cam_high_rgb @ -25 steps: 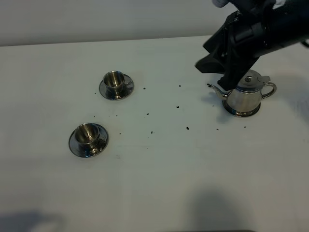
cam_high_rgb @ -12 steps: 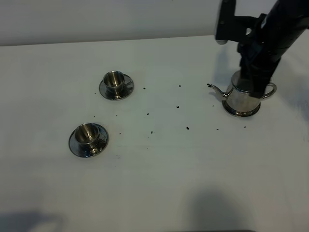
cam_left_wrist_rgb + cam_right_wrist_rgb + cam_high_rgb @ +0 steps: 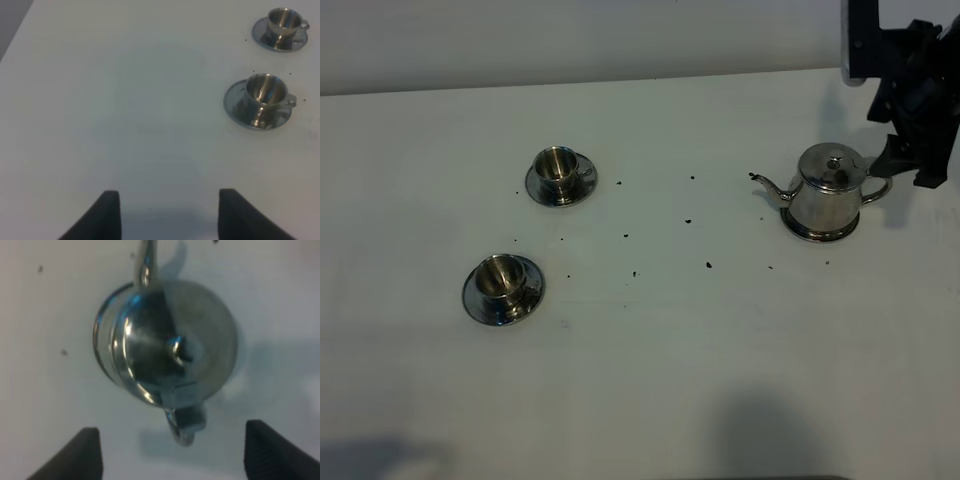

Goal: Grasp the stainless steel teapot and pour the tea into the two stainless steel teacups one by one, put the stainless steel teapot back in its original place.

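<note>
A small shiny steel teapot (image 3: 828,195) stands upright at the far right of a white table (image 3: 720,380). It has a rounded body and a flat lid with a knob. Its thin curved spout points left and its loop handle points right. It rests on a flat round steel disc (image 3: 820,235).

Well apart from it, on the left of the table, are two little steel cups, each on a round steel saucer. One cup (image 3: 558,168) is farther back and the other cup (image 3: 500,280) is nearer and a little more to the left. Dark specks (image 3: 708,265) dot the table between the cups and the teapot.

The right gripper (image 3: 908,165) hangs just right of the teapot, above the handle, and the picture's edge cuts off its arm. Its wrist camera looks straight down on the lid, blurred. It shows the two fingertips spread wide on either side of the handle, holding nothing.

The left gripper (image 3: 170,215) shows only in its own wrist view, over bare table, also spread and holding nothing. Both cups are in that view beyond it.

With the lid on, the teapot's inside is hidden. What the cups hold is hard to tell.
</note>
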Robot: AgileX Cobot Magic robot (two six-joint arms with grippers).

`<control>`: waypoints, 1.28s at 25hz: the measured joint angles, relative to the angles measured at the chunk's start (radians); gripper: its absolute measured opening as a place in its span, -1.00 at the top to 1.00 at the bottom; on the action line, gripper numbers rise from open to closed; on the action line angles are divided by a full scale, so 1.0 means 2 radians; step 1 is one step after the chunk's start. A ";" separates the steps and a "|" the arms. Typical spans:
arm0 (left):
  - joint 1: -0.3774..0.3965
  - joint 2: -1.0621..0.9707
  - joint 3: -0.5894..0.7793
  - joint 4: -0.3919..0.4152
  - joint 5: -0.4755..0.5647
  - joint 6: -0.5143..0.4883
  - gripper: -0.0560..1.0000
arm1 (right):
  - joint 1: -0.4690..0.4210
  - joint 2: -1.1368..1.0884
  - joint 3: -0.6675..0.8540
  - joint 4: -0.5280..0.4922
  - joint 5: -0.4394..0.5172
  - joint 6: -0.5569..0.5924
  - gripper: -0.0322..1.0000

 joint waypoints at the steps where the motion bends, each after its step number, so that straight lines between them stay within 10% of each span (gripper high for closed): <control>1: 0.000 0.000 0.000 0.000 0.000 0.000 0.00 | -0.004 0.009 -0.002 0.000 -0.001 -0.003 -0.19; 16: 0.000 0.000 0.000 0.000 0.000 -0.001 0.01 | -0.020 0.079 -0.005 0.008 -0.050 -0.021 -0.19; 32: 0.000 0.000 0.000 0.000 0.000 0.000 0.01 | -0.025 0.083 -0.005 0.035 -0.004 0.034 -0.19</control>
